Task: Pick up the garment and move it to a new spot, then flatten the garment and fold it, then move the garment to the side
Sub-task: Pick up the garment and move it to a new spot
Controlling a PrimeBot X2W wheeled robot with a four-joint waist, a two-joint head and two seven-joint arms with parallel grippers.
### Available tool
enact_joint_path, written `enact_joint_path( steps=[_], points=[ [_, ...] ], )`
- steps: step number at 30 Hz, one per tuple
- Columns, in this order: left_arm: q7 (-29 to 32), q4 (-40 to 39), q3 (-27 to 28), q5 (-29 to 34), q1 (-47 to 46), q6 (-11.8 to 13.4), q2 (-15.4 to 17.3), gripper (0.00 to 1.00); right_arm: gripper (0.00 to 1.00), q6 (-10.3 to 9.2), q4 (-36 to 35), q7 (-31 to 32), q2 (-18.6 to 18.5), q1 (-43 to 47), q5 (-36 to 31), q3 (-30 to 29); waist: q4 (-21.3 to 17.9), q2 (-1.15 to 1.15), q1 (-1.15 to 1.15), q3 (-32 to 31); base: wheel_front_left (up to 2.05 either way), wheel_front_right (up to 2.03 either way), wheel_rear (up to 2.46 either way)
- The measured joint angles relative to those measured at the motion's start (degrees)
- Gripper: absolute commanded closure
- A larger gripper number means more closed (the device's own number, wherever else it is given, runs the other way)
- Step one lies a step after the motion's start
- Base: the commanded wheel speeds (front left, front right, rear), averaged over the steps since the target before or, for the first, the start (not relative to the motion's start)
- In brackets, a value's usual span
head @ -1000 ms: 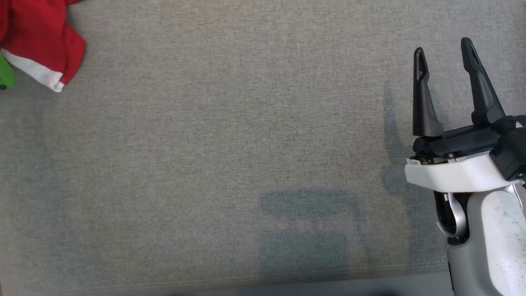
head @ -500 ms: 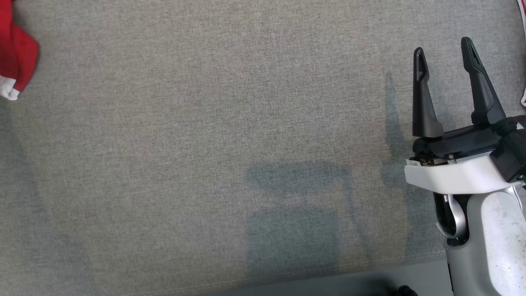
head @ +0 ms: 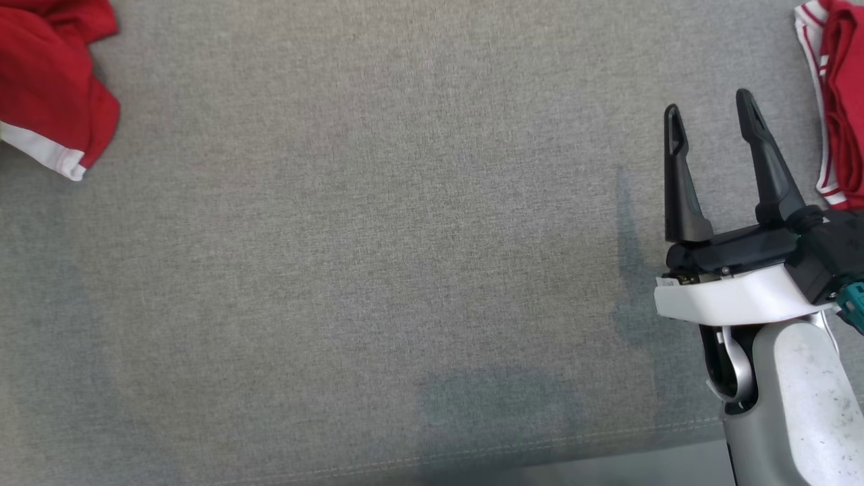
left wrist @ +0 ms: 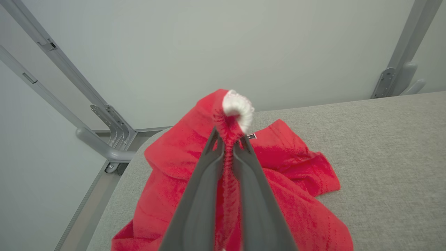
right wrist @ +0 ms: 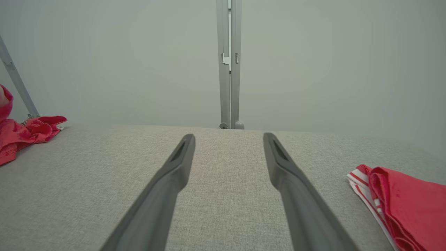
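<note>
A red garment (head: 50, 88) with a white hem lies bunched at the upper left of the head view. In the left wrist view my left gripper (left wrist: 228, 137) is shut on a pinched fold of the red garment (left wrist: 278, 195), whose white trim curls just past the fingertips; the rest of the cloth drapes down onto the grey surface. My right gripper (head: 705, 118) stands open at the right of the head view, over bare grey fabric. Its fingers (right wrist: 174, 167) spread wide with nothing between them in the right wrist view.
A second red cloth with white stripes (head: 837, 101) lies folded at the far right, close to my right gripper, and shows again as the striped cloth (right wrist: 393, 202). The grey fabric surface (head: 371, 236) has a front edge along the bottom. Metal frame posts (right wrist: 229, 62) rise behind.
The head camera has shifted, so the red garment slid toward the left edge and then came back, and the striped cloth at the right came into sight. The right gripper stays open.
</note>
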Motion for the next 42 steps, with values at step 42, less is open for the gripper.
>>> enact_joint_path(
  steps=[42],
  points=[
    [1.31, -26.47, -24.37, -22.02, 16.06, 3.28, -17.58, 1.00, 0.00, 0.00, 9.33, -2.83, 0.00, 9.88, 7.16, 0.23, -8.44, 0.00, -0.01, -22.21, 0.00, 0.00, 0.00]
  ],
)
